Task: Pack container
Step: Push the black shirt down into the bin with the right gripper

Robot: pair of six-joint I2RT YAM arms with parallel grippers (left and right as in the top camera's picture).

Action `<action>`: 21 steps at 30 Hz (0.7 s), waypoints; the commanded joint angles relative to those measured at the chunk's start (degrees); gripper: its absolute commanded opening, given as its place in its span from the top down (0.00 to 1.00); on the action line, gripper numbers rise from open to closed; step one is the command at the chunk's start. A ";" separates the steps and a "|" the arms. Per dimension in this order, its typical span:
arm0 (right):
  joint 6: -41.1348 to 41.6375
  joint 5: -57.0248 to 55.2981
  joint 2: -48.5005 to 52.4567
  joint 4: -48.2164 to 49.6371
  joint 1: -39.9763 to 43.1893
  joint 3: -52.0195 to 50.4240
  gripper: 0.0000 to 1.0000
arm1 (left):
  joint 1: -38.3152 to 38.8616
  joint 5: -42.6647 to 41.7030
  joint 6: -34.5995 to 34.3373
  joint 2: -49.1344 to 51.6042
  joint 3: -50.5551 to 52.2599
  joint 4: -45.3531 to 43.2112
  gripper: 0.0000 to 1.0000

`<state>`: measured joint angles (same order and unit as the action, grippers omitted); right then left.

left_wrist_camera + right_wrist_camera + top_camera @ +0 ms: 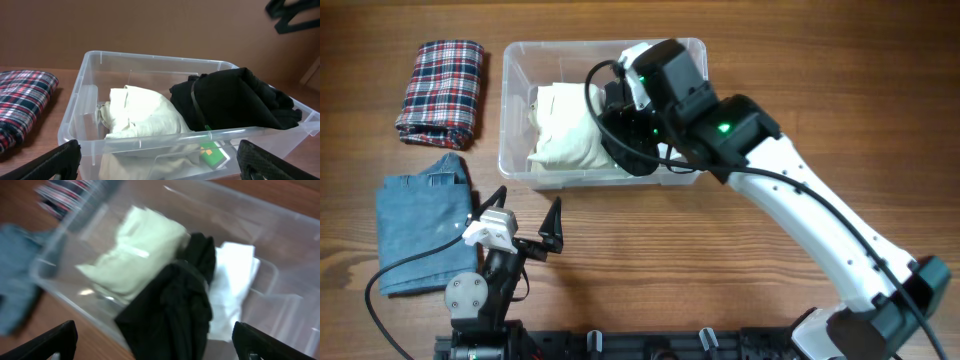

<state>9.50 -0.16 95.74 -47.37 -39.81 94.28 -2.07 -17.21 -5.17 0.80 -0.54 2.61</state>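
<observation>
The clear container (515, 110) stands at the back of the table. Inside it a folded cream garment (565, 130) lies on the left and a black garment (235, 100) is bunched on the right. My right gripper (155, 345) hangs over the container, open, fingers wide on either side of the black garment (175, 305) below, not touching it. Near the table's front edge, my left gripper (525, 225) is also open and empty, facing the container's front wall (150, 142). A white cloth (235, 280) lies on the container floor.
A folded plaid garment (442, 90) lies left of the container. A folded blue denim garment (420, 230) lies at the front left, beside my left arm. A green and white tag (214, 154) shows through the front wall.
</observation>
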 commanded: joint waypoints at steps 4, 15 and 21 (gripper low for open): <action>-2.08 -6.01 5.99 -1.16 -0.52 0.92 0.00 | -0.46 0.33 0.68 -0.42 0.22 0.22 0.00; -5.60 3.54 6.40 -3.74 -0.52 0.90 0.00 | -0.46 0.33 0.68 -0.42 0.22 0.22 0.00; -8.59 6.62 6.40 -4.74 -0.52 0.90 0.00 | -0.46 0.33 0.68 -0.42 0.22 0.22 0.00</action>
<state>4.32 3.29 101.69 -51.42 -40.05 94.28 -2.07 -17.21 -5.17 0.80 -0.54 2.61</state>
